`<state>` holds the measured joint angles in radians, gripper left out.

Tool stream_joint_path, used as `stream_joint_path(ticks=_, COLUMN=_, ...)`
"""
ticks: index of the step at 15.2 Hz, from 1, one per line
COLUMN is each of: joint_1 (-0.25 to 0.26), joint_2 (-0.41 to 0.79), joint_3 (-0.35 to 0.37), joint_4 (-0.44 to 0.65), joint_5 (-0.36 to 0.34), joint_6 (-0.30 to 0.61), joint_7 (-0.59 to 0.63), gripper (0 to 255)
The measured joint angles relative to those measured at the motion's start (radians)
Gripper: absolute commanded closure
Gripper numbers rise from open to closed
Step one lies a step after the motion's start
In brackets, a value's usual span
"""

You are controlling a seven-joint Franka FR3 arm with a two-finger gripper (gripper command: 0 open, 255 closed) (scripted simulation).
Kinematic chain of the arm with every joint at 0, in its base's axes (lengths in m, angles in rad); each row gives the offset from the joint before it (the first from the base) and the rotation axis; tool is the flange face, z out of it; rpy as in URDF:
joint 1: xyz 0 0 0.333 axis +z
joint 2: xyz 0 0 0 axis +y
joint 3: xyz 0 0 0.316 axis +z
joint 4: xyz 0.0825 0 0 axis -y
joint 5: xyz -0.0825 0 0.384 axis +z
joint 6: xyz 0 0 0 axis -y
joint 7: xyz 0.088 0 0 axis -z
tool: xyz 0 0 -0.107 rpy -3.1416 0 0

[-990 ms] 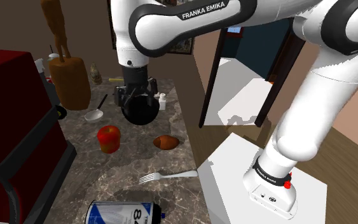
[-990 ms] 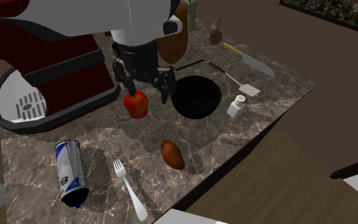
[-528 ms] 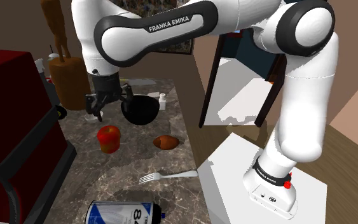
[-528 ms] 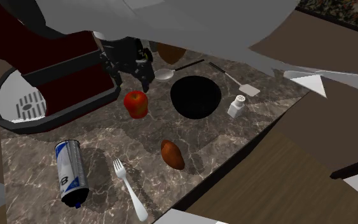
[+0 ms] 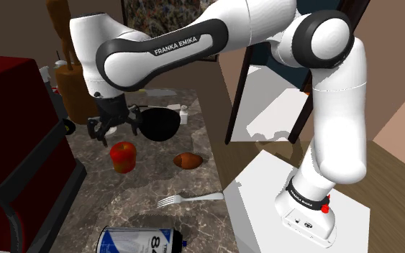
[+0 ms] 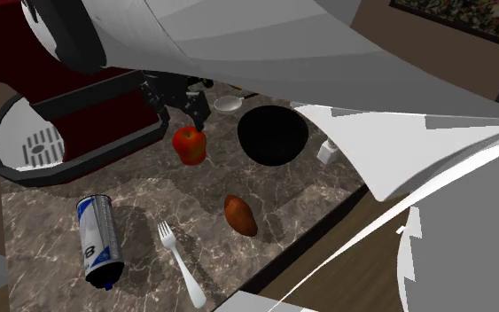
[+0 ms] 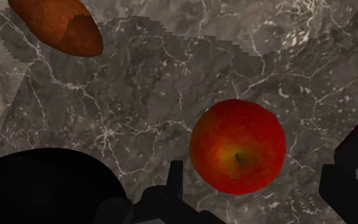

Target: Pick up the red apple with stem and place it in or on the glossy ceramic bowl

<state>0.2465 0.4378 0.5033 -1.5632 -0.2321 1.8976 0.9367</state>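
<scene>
Locate the gripper [image 5: 111, 126] in the shoulder view, hanging from the white arm [image 5: 157, 50] low over the marbled countertop [image 5: 150, 183]. Note the fingers [image 7: 175, 181] set well apart in the wrist view, clamped on nothing.

Find the red apple [image 5: 123, 156] resting on the countertop at 5 o'clock from the gripper in the shoulder view, just below it. In the wrist view, see the apple stem-up between the two fingers and clasped by neither.

Identify the black bowl [image 5: 159, 123] at 3 o'clock from the gripper and at 1 o'clock from the apple in the shoulder view, near the apple but apart from it.

Read the remaining items in the shoulder view from the apple:
- brown oval root [image 5: 188, 160] at 3 o'clock, apart from both apple and bowl
- white fork [image 5: 190, 197] at 4 o'clock, lying flat
- blue-and-white can [image 5: 136, 239] at 6 o'clock, lying on its side
- dark red appliance [image 5: 14, 144] at 9 o'clock

In the second exterior view, find a spoon [image 6: 228, 104] at 1 o'clock from the apple, close to the bowl's rim.
</scene>
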Motion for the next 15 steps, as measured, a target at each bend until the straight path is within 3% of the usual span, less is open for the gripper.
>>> stream_joint_path(ticks=8, joint_1=-0.001, joint_2=0.007, joint_3=-0.003, joint_4=-0.027, joint_5=-0.005, joint_6=0.033, joint_7=0.005, gripper=0)
stream_joint_path(ticks=9, joint_1=-0.001, joint_2=0.007, joint_3=-0.003, joint_4=-0.027, joint_5=-0.005, joint_6=0.033, joint_7=0.005, gripper=255)
stream_joint_path(ticks=15, joint_1=-0.001, joint_2=0.007, joint_3=-0.003, joint_4=-0.027, joint_5=-0.005, joint_6=0.033, joint_7=0.005, gripper=255)
